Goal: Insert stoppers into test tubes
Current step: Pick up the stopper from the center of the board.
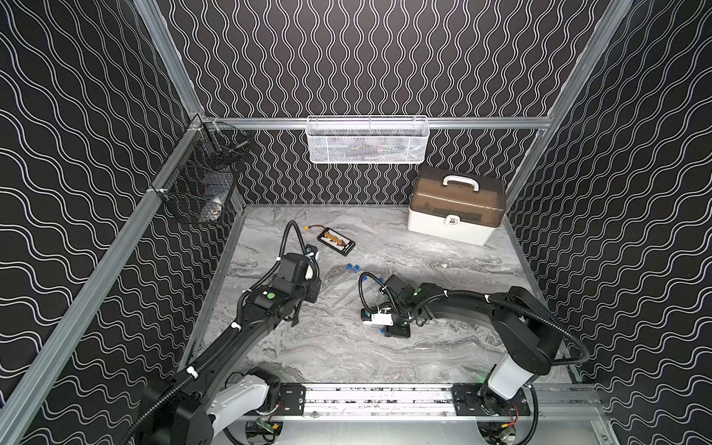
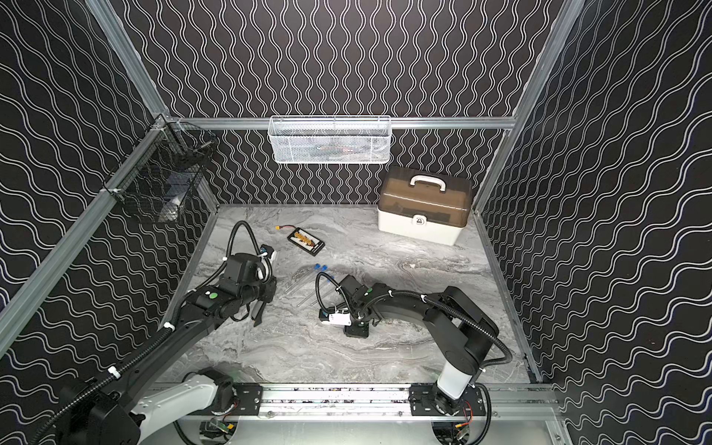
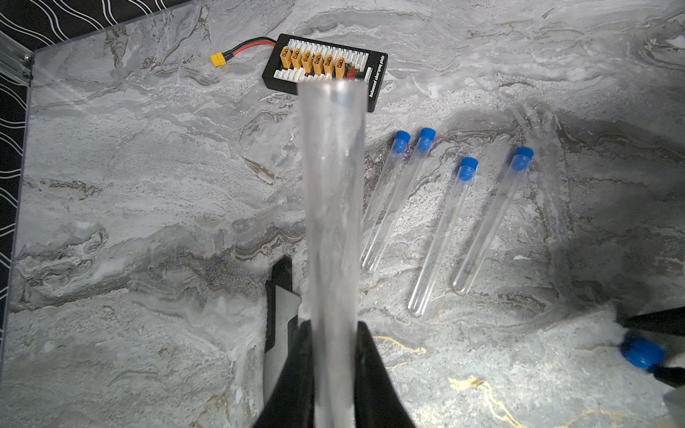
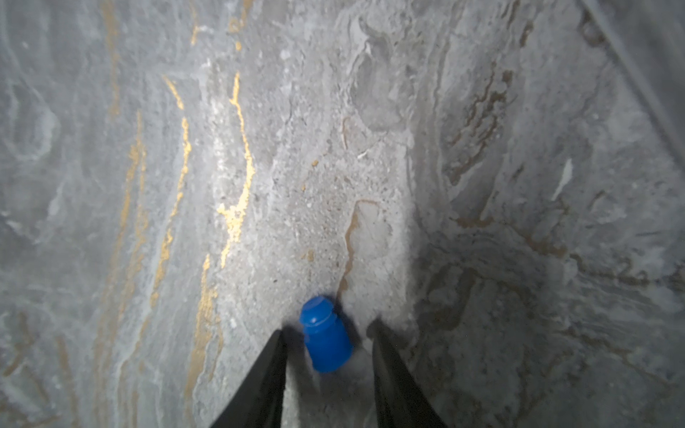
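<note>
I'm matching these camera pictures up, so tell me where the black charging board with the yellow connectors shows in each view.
Top view: charging board on the marble, beyond the left arm.
Top view: charging board at that same spot.
Left wrist: charging board just past the held tube, whose open end overlaps it.
Right wrist: not in it.
Shared landmark: stoppered tubes lying nearby.

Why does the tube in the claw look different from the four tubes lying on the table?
The held tube has an open, unplugged mouth; the four lying tubes each wear a blue stopper. The held tube is pinched in the left claw; the four rest flat on the marble table. All are clear.
</note>
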